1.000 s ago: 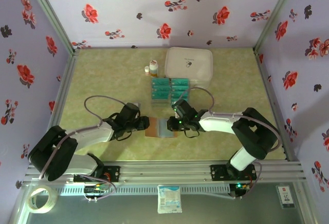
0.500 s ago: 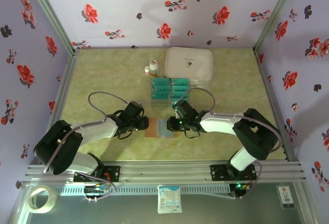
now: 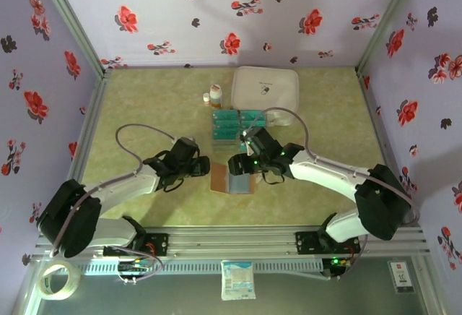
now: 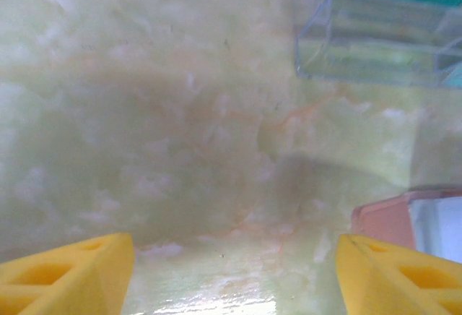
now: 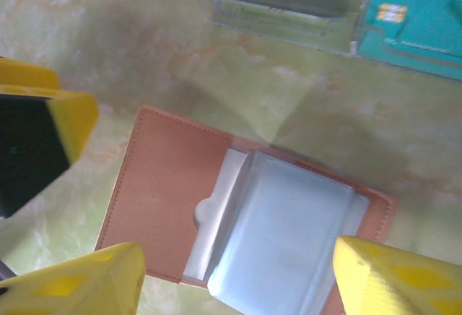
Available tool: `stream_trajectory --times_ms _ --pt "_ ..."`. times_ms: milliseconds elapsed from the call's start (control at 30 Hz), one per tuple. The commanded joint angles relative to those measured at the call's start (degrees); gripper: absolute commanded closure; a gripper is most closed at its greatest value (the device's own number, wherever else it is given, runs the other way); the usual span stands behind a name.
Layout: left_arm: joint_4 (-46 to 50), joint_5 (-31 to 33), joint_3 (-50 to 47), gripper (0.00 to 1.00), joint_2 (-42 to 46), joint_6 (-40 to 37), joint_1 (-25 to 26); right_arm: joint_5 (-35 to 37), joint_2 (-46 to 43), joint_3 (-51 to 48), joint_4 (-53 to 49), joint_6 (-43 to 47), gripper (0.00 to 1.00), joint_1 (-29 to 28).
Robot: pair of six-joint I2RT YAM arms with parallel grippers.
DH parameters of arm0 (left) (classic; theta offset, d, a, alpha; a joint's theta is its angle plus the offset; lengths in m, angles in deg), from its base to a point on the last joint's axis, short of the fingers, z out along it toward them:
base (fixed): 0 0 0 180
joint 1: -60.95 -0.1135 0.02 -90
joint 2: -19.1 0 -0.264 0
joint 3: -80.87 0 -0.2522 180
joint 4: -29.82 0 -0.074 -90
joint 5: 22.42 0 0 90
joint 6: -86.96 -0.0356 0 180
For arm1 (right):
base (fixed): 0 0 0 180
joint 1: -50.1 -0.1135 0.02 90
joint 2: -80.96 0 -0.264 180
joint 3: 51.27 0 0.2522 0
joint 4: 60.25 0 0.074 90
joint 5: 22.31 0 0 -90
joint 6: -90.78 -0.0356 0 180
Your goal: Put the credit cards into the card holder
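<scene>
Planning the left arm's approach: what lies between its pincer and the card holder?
Bare table, per the left wrist view, separates the left pincer from the card holder.

left hand (image 3: 202,165), right hand (image 3: 237,164): fingers apart

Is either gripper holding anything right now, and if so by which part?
Nothing is held. The left gripper stands open over the table; the right gripper stands open above the unfolded reddish-brown leather-look card holder.

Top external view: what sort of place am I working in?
Likely a purpose-built robot test cell, not a real room: purple flower-patterned walls, a silver aluminium frame rail along the near edge, and a pale green marbled tabletop.
</scene>
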Motion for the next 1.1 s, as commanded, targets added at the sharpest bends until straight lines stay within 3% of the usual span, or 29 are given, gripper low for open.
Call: stream_trajectory --times_ms 0,267,333,400,467,633,800,933,1000,1067 --pt "4.16 4.16 3.26 0.23 2.28 1.29 -0.88 5.92 -1.02 2.28 -8.08 2.56 0.29 0.26" --pt "8.71 4.77 7.28 0.08 4.35 -0.35 -1.22 10.57 0.25 2.33 -4.92 -0.53 0.23 0.27" --pt "9.34 4.87 7.33 0.0 5.11 -0.97 -1.28 10.85 1.07 3.06 -5.36 -0.34 0.2 0.3" --pt "9.51 4.73 7.33 0.0 5.37 -1.7 -1.22 12.81 1.38 3.42 -5.92 -0.54 0.14 0.22" --pt "10.63 4.11 7.67 0.0 5.18 -2.42 -1.17 14.04 0.76 3.03 -5.83 0.11 0.01 0.19" --pt "13.81 3.31 8.42 0.0 3.82 -3.1 -1.19 15.19 -3.48 -0.36 -3.51 -2.18 0.01 0.08" --pt "13.85 1.99 9.2 0.0 1.07 -3.83 -0.63 8.75 -4.42 -1.94 -1.16 -4.87 0.01 0.12" --pt "13.54 1.97 10.24 0.0 -0.39 -4.97 0.31 4.22 -4.56 -4.66 2.88 -7.23 0.07 0.06" --pt "13.67 1.98 10.7 0.0 -0.49 -5.11 0.45 1.92 -4.09 -5.29 4.57 -8.45 0.15 0.13" --pt "14.1 1.99 11.06 0.0 -0.39 -4.9 0.45 -0.5 -3.21 -6.01 6.78 -9.73 0.31 0.09"
